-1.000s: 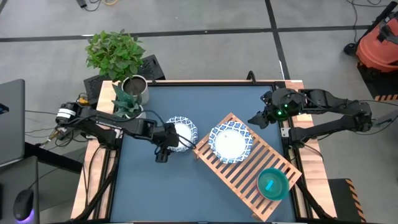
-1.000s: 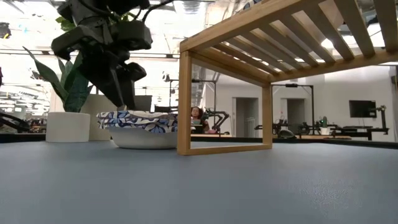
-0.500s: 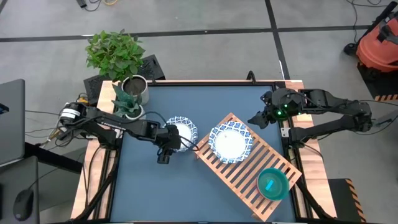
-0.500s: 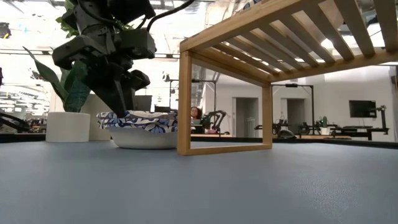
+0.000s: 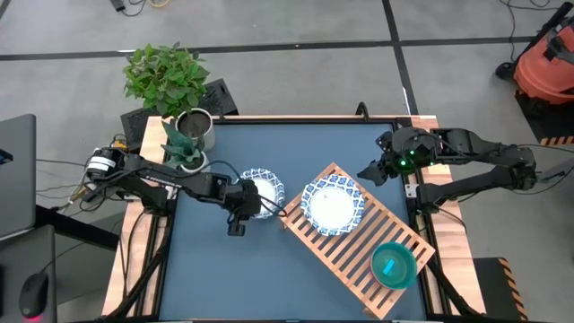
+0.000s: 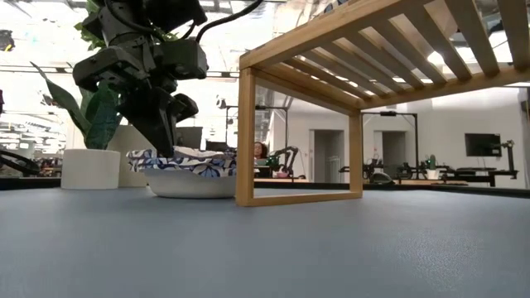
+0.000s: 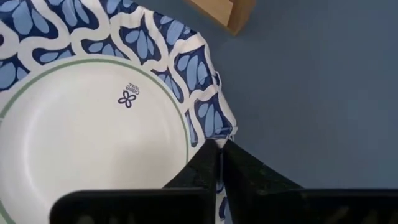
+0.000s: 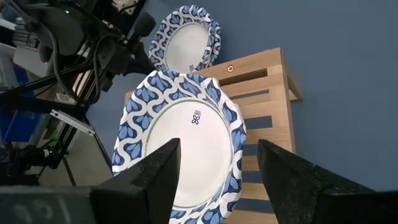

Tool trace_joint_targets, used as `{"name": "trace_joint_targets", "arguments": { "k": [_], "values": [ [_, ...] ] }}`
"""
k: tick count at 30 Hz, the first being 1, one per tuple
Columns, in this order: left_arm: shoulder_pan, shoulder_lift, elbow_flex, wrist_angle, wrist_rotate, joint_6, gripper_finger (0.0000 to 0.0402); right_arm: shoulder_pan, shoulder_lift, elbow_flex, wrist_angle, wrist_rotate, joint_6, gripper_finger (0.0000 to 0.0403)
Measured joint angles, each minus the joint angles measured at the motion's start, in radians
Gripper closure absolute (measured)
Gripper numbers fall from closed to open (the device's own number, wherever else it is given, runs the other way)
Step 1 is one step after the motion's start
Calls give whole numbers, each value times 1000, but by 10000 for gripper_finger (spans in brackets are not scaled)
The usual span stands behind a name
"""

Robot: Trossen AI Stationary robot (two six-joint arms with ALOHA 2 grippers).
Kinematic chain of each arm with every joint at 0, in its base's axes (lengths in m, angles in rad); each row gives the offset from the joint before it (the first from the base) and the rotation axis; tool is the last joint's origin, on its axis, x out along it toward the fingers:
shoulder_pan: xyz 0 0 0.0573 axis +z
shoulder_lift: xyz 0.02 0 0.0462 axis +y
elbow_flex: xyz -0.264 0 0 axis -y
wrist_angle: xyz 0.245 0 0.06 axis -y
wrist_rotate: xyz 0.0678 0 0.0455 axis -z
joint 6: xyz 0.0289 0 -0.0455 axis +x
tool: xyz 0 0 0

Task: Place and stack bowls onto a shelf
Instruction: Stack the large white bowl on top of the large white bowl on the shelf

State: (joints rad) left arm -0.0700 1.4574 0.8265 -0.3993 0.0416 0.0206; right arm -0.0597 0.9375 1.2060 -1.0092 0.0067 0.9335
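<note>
On matte blue tabletop (image 5: 269, 278), left hand (image 5: 239, 212) pinches scalloped bowl (image 5: 263, 189).

Even, bright overhead light fills the high view, with only soft shadows on the bench (image 5: 269, 144). The low view is backlit: ceiling lights glare white, the arm (image 6: 149, 74) is nearly a silhouette, and the near bench surface is blurred. Wrist views are sharp and evenly lit.

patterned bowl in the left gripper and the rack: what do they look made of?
Patterned bowl: probably paper, matte; its thin rim crimps where the left gripper is shut on it.
Rack: light wood, likely bamboo, smooth unpainted slats with visible grain.
</note>
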Motion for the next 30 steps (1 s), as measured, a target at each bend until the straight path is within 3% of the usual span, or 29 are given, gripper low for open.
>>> {"name": "trace_joint_targets", "arguments": {
  "k": [12, 25, 30],
  "values": [
    [0, 0, 146, -204, -42, 29, 401, 0, 0, 0, 2, 1, -26, 163],
    [0, 0, 408, -561, -233, 27, 401, -39, 0, 0, 76, 25, -26, 163],
    [-1, 0, 529, -702, -353, 39, 401, -94, 0, 0, 77, 25, -26, 163]
  ]
}}
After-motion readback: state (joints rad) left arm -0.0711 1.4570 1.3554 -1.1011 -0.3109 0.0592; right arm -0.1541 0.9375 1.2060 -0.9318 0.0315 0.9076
